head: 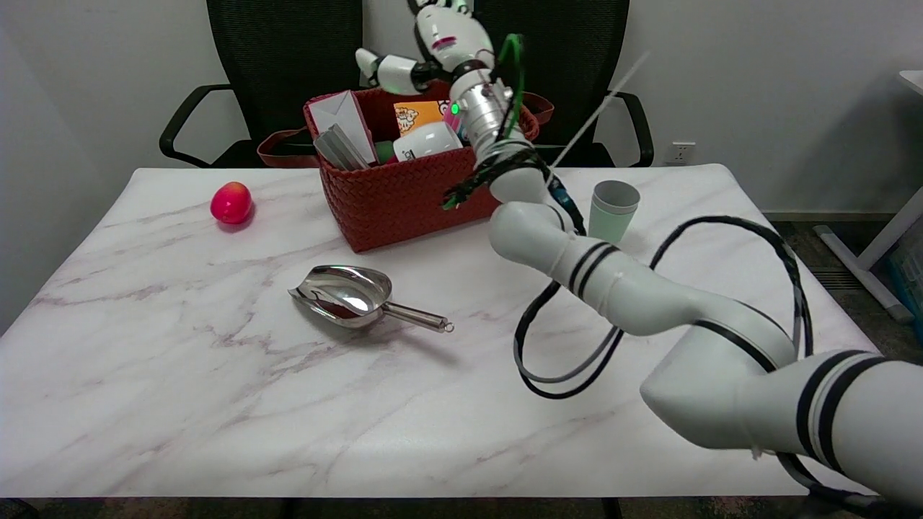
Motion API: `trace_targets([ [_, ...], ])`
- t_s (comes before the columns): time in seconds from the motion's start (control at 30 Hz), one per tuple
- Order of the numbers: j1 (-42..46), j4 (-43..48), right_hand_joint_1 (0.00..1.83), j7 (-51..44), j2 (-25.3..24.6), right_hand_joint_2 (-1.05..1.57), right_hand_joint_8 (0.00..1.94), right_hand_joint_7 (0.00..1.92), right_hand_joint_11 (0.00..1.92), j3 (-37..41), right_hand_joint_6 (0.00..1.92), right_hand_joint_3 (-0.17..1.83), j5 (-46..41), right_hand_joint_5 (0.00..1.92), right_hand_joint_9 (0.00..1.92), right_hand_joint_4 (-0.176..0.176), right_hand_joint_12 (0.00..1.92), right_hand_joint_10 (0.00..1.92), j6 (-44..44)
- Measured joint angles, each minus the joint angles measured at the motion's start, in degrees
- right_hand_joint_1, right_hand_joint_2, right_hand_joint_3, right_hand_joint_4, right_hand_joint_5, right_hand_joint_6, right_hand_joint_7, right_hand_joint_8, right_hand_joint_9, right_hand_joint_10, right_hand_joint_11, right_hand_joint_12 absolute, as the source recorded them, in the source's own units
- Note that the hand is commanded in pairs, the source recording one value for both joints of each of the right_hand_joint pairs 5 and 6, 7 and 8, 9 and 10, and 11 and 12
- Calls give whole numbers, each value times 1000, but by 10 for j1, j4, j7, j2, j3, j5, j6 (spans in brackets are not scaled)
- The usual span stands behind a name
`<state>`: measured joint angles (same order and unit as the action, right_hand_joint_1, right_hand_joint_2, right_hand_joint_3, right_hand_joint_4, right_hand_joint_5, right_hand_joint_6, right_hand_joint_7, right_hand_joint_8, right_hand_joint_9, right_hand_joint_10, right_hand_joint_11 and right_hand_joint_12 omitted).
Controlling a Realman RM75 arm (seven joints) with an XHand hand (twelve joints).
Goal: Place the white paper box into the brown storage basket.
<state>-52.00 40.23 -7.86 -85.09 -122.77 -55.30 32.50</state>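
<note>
The white paper box (345, 120) stands tilted inside the brown woven storage basket (404, 198) at its left end, with no hand touching it. My right hand (440, 40) hovers above the basket's far rim, fingers apart and empty; its fingertips run off the top of the picture. The thumb (389, 68) sticks out to the left, well clear of the box. The white arm reaches in from the lower right, over the table.
The basket also holds a white cup (427, 140), an orange packet (416, 114) and grey flat items (340, 150). On the marble table lie a red apple (231, 202), a steel scoop (353, 294) and a pale green cup (613, 210). Black cables (577, 360) loop below the arm. Two black chairs stand behind.
</note>
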Motion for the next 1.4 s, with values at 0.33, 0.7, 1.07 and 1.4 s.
trace_targets([
  [0.33, 132, 208, 678, -61, 64, 771, 0, 0, 87, 25, 0, -39, -84, 0, 31, 0, 87, 31, 112],
  [0.7, 285, 375, 793, -92, 111, 724, 0, 0, 121, 37, 0, -175, -112, 0, 11, 0, 121, 11, 256],
  [1.07, 404, 473, 818, -87, 131, 711, 0, 0, 118, 34, 0, -175, -98, 0, 0, 0, 118, 0, 366],
  [1.4, 465, 506, 817, -60, 147, 725, 0, 0, 113, 14, 0, -175, -86, 0, 2, 0, 113, 2, 437],
])
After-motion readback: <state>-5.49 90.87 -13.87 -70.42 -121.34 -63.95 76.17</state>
